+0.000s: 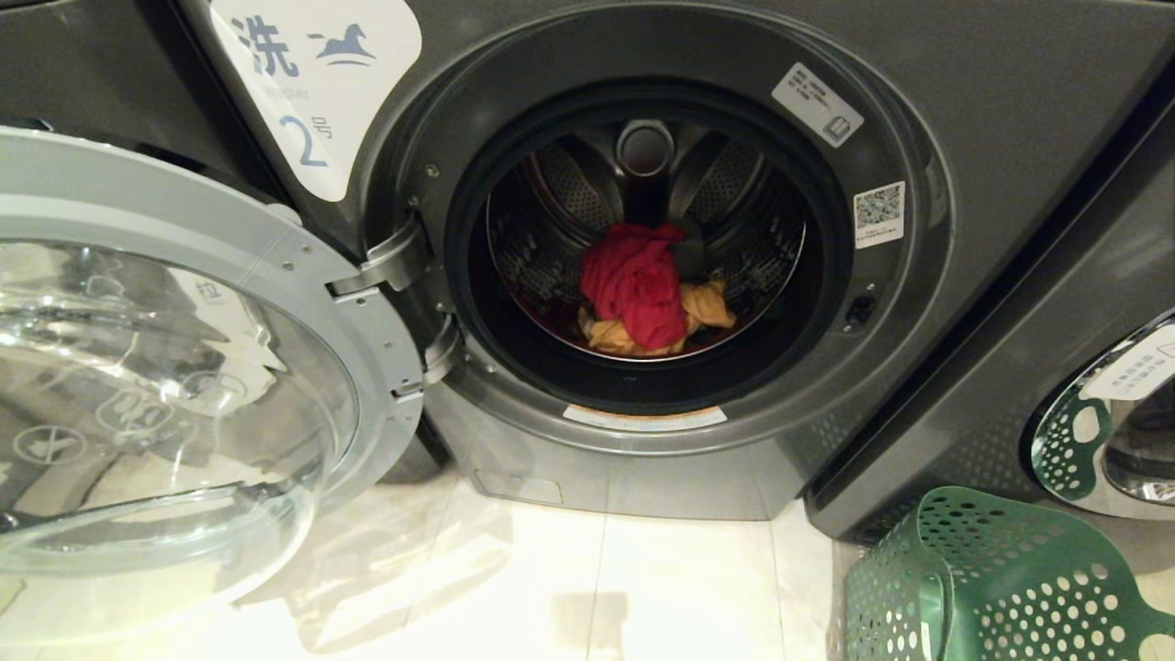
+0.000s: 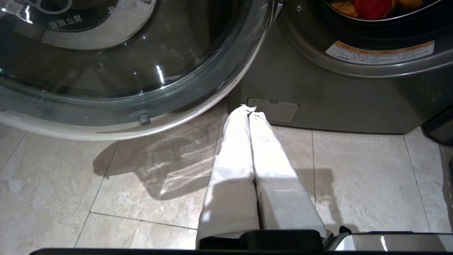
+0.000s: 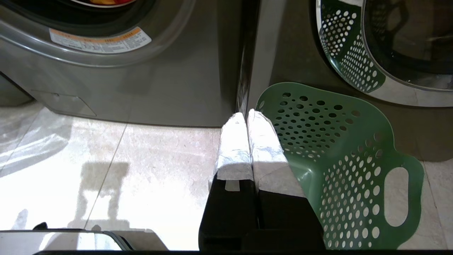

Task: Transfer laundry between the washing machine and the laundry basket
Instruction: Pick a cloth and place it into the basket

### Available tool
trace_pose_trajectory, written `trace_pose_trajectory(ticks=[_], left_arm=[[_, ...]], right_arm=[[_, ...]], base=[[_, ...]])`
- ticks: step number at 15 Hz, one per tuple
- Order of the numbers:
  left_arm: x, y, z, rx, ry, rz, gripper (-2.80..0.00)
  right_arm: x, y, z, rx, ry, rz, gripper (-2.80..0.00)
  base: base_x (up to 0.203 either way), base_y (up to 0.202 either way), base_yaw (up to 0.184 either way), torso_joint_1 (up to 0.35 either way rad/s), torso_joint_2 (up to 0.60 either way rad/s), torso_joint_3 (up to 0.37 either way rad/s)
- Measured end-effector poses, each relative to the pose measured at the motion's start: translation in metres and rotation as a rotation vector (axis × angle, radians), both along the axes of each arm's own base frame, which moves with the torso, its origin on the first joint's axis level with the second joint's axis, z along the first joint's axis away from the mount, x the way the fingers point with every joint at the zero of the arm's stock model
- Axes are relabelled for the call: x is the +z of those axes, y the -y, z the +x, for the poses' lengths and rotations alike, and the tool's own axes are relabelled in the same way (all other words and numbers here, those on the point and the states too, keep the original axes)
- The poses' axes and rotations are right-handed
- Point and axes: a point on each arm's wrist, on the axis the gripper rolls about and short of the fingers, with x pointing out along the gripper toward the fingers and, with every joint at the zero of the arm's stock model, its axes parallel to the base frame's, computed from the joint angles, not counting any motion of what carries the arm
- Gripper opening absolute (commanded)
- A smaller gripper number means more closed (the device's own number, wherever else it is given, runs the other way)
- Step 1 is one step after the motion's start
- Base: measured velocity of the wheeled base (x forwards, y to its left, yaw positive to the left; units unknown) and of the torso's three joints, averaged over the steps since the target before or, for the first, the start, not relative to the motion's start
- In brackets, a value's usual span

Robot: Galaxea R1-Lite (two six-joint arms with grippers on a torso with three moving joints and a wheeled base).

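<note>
Centre frame, washing machine (image 1: pixel 643 275): red cloth (image 1: pixel 635 285) sits deep in the drum. Left gripper (image 2: pixel 248 110) and right gripper (image 3: pixel 245 115): jaws pressed together, empty. I'd flag the open door (image 1: pixel 184 367), lower left, as a snag for my left arm, and the laundry basket (image 1: pixel 991 578), lower right, as tippable.

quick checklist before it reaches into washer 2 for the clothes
1. Door of the washing machine swung fully open, drum mouth unblocked: ok.
2. Laundry reachable: red cloth lies on the orange-yellow piece at the drum bottom: ok.
3. Green laundry basket on the floor to the right of the machine, nothing seen inside: ok.
4. Left gripper shut, low over the floor tiles, holding nothing: not ok, must open before grasping.
5. Right gripper shut, beside the basket, holding nothing: not ok, same.
6. Other garments deeper in the drum: cannot tell.
</note>
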Motion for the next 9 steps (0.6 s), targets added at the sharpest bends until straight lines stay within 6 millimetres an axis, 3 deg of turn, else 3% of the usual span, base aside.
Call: trace_pose_trajectory(ticks=[9], left_arm=[[0.0000,0.0000,0.0000,0.000,0.000,-0.001,-2.80]], right_arm=[[0.0000,0.0000,0.0000,0.000,0.000,-0.003,-2.80]], base=[[0.000,0.000,0.000,0.001,0.00,-0.199]])
